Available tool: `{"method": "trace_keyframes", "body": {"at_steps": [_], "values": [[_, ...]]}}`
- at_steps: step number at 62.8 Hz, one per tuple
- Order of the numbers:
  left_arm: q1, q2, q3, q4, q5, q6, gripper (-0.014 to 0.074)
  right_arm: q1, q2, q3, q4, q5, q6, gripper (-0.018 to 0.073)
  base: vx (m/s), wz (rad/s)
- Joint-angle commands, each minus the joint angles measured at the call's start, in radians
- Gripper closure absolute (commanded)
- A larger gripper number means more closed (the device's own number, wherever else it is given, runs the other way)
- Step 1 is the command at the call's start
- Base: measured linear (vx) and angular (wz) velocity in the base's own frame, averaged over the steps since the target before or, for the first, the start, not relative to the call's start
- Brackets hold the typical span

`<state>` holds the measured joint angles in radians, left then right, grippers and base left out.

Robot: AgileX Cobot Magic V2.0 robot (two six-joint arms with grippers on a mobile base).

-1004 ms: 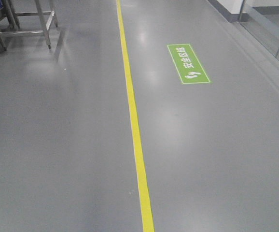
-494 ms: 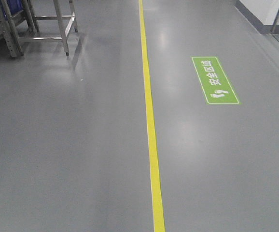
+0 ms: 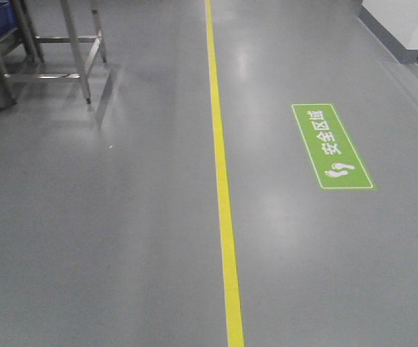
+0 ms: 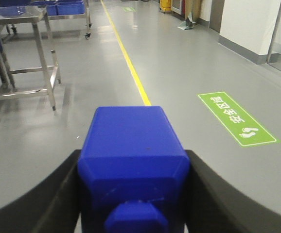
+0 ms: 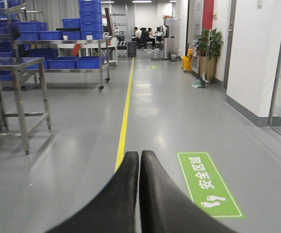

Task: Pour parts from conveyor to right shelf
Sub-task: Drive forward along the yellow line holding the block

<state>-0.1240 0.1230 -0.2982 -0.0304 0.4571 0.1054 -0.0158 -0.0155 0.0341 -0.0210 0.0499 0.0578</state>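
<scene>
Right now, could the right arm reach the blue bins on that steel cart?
Probably not. The right gripper, shut and empty, points down the aisle, and the blue bins sit on a steel cart across bare floor. Nothing blocks the way; they look too far.

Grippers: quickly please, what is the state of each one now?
Left gripper: shut on the blue part.
Right gripper: shut, holding nothing.

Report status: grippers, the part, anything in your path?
Left gripper shut on blue block. Right gripper shut, empty. Floor ahead open along yellow line; steel table off to the left.
</scene>
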Motion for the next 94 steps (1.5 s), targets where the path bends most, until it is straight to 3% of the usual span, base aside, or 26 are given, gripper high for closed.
{"method": "trace_keyframes", "body": {"at_steps": [1,94], "values": [[-0.001,0.011,-0.028,-0.007,-0.080,-0.001,0.0602,0.001,-0.012,0.015,-0.002,-0.080,-0.003,0.0569,0.63,-0.20],[-0.001,0.011,-0.028,-0.007,-0.080,-0.001,0.0602,0.001,-0.012,0.015,-0.002,-0.080,-0.003,0.0569,0.71,0.01]]}}
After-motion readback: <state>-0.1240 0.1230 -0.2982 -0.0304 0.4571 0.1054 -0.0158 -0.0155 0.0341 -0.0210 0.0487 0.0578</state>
